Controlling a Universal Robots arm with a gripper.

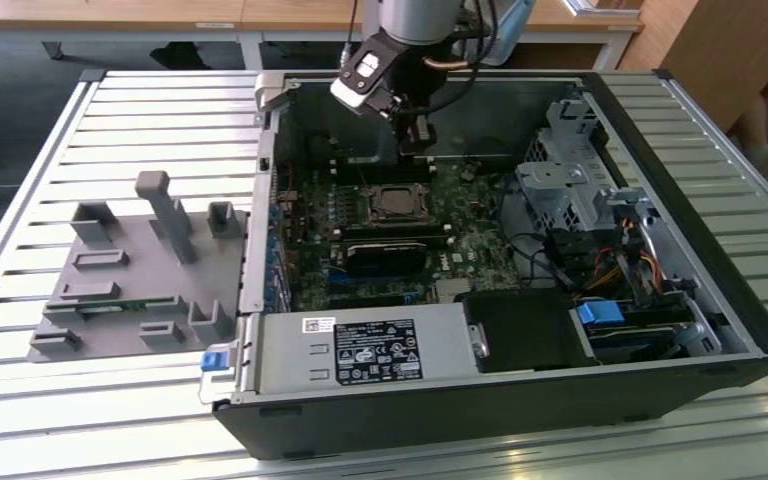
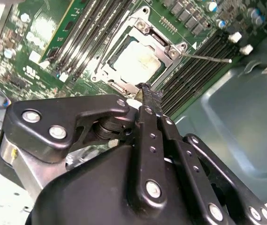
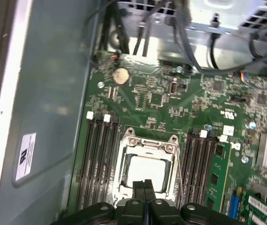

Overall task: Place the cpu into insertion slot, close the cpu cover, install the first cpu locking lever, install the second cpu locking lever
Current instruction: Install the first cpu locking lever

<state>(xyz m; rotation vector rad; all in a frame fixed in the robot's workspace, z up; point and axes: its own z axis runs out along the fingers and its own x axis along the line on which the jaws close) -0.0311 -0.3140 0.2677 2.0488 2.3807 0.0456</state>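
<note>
In the exterior view a grey fixture (image 1: 124, 270) lies on the slatted table (image 1: 157, 100), at nine o'clock of the open computer case (image 1: 424, 415). Inside the case, the gripper (image 1: 419, 140) hangs at twelve o'clock of the insertion slot (image 1: 368, 203) and apart from it. Both wrist views show its fingers clenched together on nothing. The cpu (image 3: 147, 169) sits in that slot, with the cpu cover (image 3: 148, 144) lying flat around it. A drive cage (image 1: 558, 195) stands at three o'clock.

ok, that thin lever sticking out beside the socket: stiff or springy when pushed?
Likely springy: the lever is a thin metal rod, free at one end. Probably slippery too: smooth and shiny, so the pincer could slide off.
</note>
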